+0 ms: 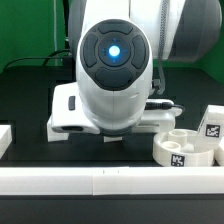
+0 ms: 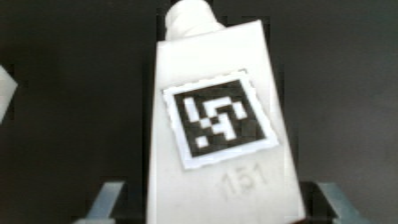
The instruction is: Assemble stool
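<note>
In the wrist view a white rectangular stool leg [image 2: 217,90] with a black-and-white square tag [image 2: 219,118] fills the middle and lies on the black table. My gripper [image 2: 219,200] straddles its near end. One finger [image 2: 112,200] stands on each side, with a thin dark gap between each finger and the leg, so the gripper is open. In the exterior view the arm's own body hides the gripper and most of this leg. The round white seat [image 1: 185,148] with sockets lies at the exterior view's lower right. Another tagged leg [image 1: 212,124] lies just beyond it.
A long white rail [image 1: 110,182] runs along the front of the table. A white block end [image 1: 4,138] shows at the exterior view's left edge. A white part [image 1: 62,112] shows low behind the arm. A white edge [image 2: 6,90] shows beside the leg in the wrist view.
</note>
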`<state>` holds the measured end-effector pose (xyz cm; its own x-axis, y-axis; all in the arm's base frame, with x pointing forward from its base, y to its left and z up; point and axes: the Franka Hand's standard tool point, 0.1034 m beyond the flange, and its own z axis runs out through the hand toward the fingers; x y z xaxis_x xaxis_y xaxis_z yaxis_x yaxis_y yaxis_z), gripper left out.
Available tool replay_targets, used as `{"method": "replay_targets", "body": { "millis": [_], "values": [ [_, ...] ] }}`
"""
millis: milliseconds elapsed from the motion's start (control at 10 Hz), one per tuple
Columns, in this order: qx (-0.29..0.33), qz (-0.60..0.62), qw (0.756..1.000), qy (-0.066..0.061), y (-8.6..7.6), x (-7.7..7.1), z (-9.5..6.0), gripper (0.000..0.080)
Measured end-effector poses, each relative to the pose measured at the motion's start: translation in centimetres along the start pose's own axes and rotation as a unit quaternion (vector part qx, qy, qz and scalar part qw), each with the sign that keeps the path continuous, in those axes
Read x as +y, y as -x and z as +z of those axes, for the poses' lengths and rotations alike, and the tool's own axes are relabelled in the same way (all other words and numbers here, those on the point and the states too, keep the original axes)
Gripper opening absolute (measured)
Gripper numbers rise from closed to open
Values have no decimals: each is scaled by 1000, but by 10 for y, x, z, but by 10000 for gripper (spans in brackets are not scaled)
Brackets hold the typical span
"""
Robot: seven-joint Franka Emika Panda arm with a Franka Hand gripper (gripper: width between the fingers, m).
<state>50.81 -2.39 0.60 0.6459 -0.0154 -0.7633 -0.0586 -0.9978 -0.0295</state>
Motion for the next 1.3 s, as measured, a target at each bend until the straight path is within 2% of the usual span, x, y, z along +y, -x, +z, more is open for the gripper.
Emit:
{"method": "replay_targets", "body": {
  "millis": [300, 400, 700, 800, 1100, 1200, 1300],
  "values": [
    [1, -2, 1000, 1, 1, -3, -2, 323],
    [1, -4, 1000, 2, 6, -7, -10, 323],
    [2, -15, 1000, 5, 36, -30, -49, 324],
    [9, -19, 1000, 8, 38, -33, -56, 324],
    [38, -19, 999, 9, 27, -32, -58, 324],
    [74, -16, 997, 6, 21, -33, -62, 324],
    [97, 4, 995, -12, 23, -38, -62, 324]
  ]
}}
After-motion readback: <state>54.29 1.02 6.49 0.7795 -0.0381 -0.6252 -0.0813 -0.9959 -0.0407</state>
